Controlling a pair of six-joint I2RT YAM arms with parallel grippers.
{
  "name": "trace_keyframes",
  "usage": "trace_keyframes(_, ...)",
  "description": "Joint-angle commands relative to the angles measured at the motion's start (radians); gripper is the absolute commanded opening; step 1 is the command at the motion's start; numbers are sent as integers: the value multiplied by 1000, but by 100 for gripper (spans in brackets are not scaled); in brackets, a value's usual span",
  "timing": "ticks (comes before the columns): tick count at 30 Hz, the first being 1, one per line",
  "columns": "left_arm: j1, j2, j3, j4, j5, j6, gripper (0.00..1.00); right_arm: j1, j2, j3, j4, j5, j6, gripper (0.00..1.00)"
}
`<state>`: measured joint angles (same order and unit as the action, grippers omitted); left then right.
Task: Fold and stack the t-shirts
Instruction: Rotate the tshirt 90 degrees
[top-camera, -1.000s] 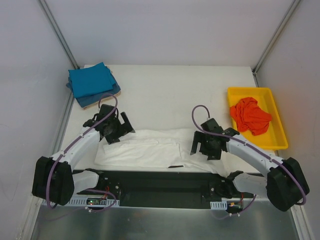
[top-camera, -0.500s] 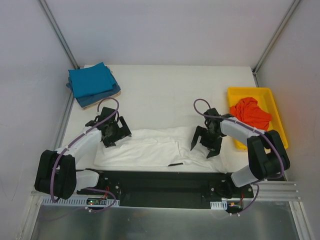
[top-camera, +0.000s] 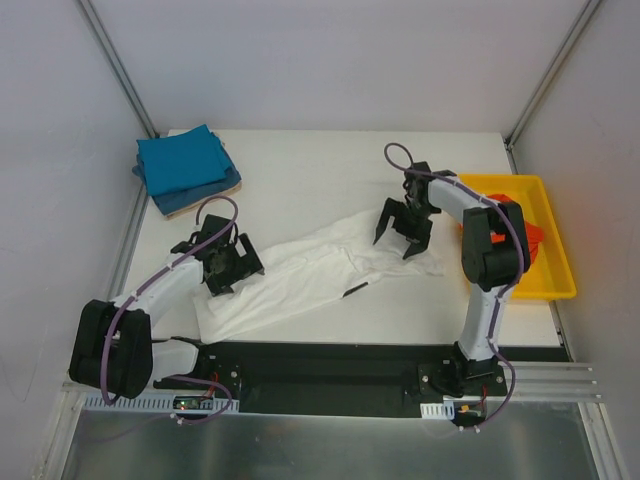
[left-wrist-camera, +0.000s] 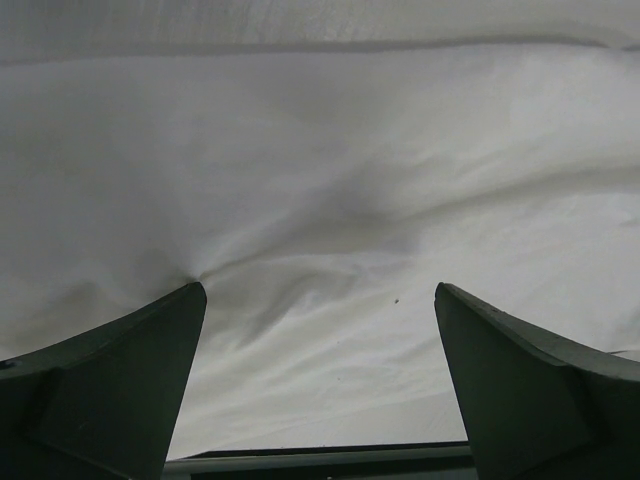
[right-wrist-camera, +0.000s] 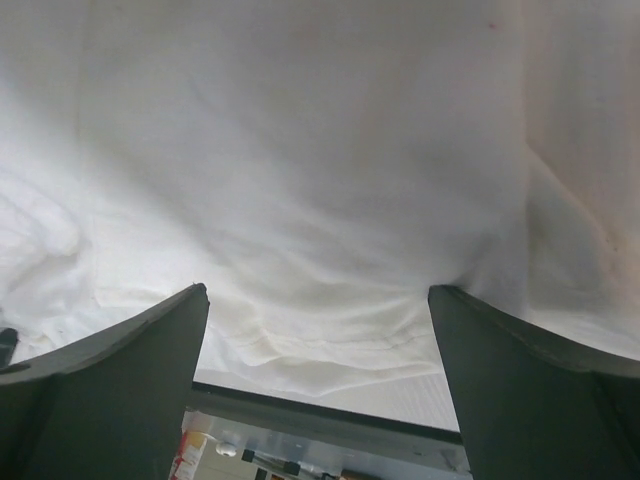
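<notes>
While left pincer and right pincer gape, white t-shirt print seems illegible.

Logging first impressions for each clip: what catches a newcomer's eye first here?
A white t-shirt lies stretched slantwise across the middle between the left fingers and right fingers, both spread open. Then the yellow tray at the right edge holding an orange-red shirt, and folded teal-blue shirts stacked back left.
</notes>
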<state>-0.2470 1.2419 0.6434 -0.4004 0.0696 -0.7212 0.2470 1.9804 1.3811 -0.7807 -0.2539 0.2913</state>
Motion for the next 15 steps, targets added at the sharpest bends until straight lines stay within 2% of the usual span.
trace_keyframes(1,9,-59,-16,9,27,-37,99,-23,161,220,48,-8,-75,97)
trace_keyframes(10,-3,-140,-168,52,172,-78,99,-25,368,536,7,-116,-54,97)
trace_keyframes(14,-54,-205,-264,84,213,-141,99,-2,432,634,-1,-127,-63,96)
trace_keyframes(15,-81,-219,-274,87,217,-155,99,3,452,712,-23,-122,-72,96)
